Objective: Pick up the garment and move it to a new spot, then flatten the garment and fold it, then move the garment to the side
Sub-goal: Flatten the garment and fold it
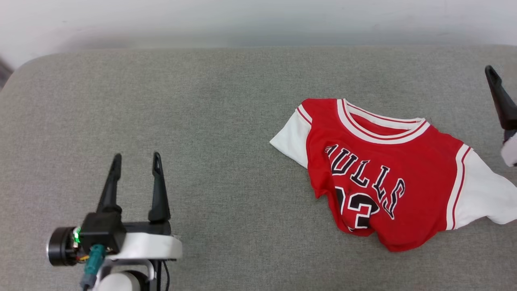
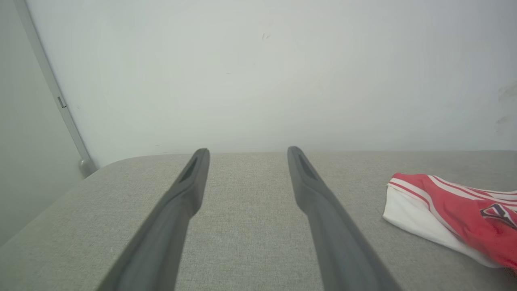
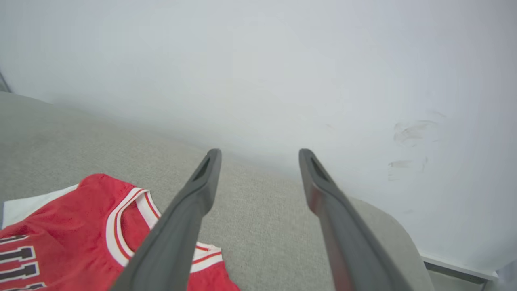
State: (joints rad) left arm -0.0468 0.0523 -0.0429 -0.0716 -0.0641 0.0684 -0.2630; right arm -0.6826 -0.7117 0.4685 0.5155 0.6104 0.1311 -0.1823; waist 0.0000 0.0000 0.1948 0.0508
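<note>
The garment (image 1: pixel 387 178), a red jersey with white sleeves and black "BULLS" lettering, lies front up and rumpled on the right half of the grey padded table (image 1: pixel 226 121). Its lower hem is bunched under. One dark finger of my right gripper (image 1: pixel 501 101) shows at the head view's right edge, above the jersey's right sleeve. In the right wrist view the right gripper (image 3: pixel 258 151) is open and empty, with the garment (image 3: pixel 72 234) below and to its left. My left gripper (image 1: pixel 136 155) is open and empty over bare table at the lower left, far from the garment (image 2: pixel 452 210).
A pale wall (image 1: pixel 258 20) runs behind the table's far edge. The table's rounded far-left corner (image 2: pixel 105 165) and far-right corner (image 3: pixel 396 218) show in the wrist views. Bare grey cloth spreads left of the jersey.
</note>
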